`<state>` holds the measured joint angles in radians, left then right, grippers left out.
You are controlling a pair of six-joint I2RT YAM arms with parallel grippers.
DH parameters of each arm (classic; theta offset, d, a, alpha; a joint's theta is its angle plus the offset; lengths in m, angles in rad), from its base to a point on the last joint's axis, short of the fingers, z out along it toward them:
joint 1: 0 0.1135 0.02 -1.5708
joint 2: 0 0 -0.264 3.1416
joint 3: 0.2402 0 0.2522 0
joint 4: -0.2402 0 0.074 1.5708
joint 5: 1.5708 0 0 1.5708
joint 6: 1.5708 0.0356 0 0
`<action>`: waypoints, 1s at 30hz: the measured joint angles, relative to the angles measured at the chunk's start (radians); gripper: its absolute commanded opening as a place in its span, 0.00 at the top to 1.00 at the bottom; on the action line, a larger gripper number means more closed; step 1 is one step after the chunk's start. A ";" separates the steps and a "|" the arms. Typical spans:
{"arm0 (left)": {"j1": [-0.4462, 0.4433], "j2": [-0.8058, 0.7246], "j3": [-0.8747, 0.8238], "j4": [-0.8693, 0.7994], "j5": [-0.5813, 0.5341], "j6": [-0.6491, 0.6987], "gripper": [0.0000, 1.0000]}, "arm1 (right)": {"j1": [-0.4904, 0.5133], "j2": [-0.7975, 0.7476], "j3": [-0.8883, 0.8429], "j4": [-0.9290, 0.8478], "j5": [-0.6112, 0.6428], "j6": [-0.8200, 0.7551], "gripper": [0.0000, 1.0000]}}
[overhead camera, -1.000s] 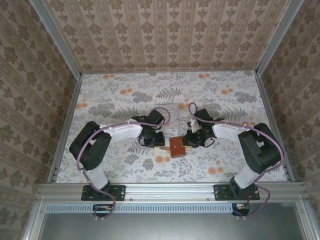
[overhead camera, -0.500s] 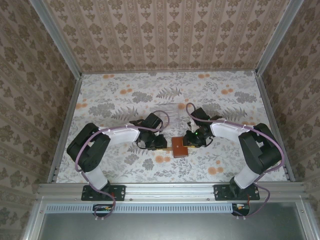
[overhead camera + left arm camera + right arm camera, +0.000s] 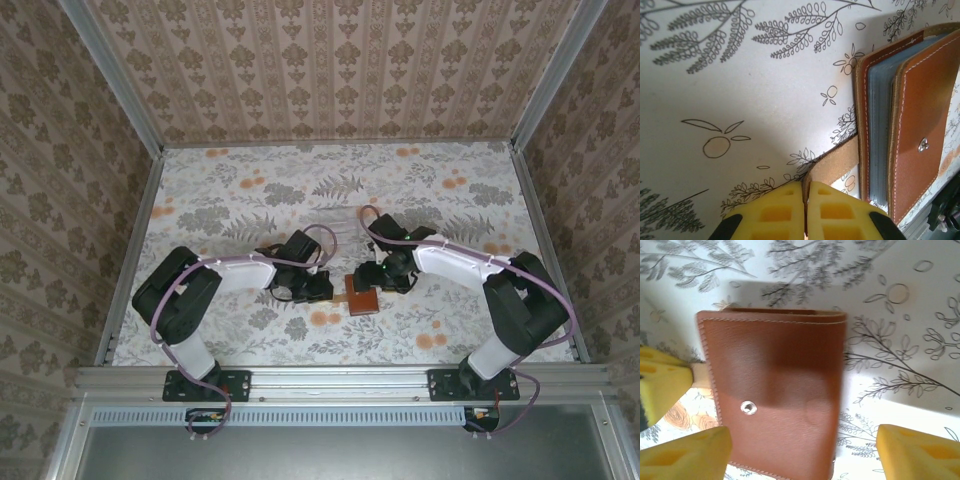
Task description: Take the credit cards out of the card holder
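The card holder (image 3: pixel 362 297) lies closed on the flowered table, a brown leather wallet with a metal snap (image 3: pixel 748 408). A tan strap (image 3: pixel 836 163) runs out from its left edge, and my left gripper (image 3: pixel 806 197) is shut on that strap. The left wrist view shows the pale grey-blue inner panels (image 3: pixel 879 125) edge-on between the brown covers. My right gripper (image 3: pixel 805 455) is open above the holder, one yellow finger (image 3: pixel 687 455) at its left edge and the other standing off to the right of it. The credit cards are hidden inside.
A clear plastic tray (image 3: pixel 338 218) lies faintly visible just behind the two grippers. Patterned walls with metal rails (image 3: pixel 130 250) close in the table on the left, right and back. Both arms (image 3: pixel 240 270) reach in towards the middle.
My right gripper has opened wide and risen a little over the holder. My left gripper has closed tight on the strap and sunk a little towards the table.
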<state>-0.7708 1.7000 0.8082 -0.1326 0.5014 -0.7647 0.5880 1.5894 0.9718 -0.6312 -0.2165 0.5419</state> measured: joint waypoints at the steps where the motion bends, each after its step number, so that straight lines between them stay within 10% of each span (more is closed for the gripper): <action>1: 0.001 0.000 -0.009 0.016 0.008 -0.002 0.94 | 0.015 0.002 0.014 -0.011 0.013 0.002 0.10; 30: 0.105 0.006 -0.138 0.253 0.185 -0.016 0.96 | 0.159 0.259 0.269 -0.212 0.251 0.064 0.10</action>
<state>-0.6662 1.7061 0.6701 0.1207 0.6861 -0.7807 0.7475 1.8488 1.2411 -0.8436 0.0349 0.6056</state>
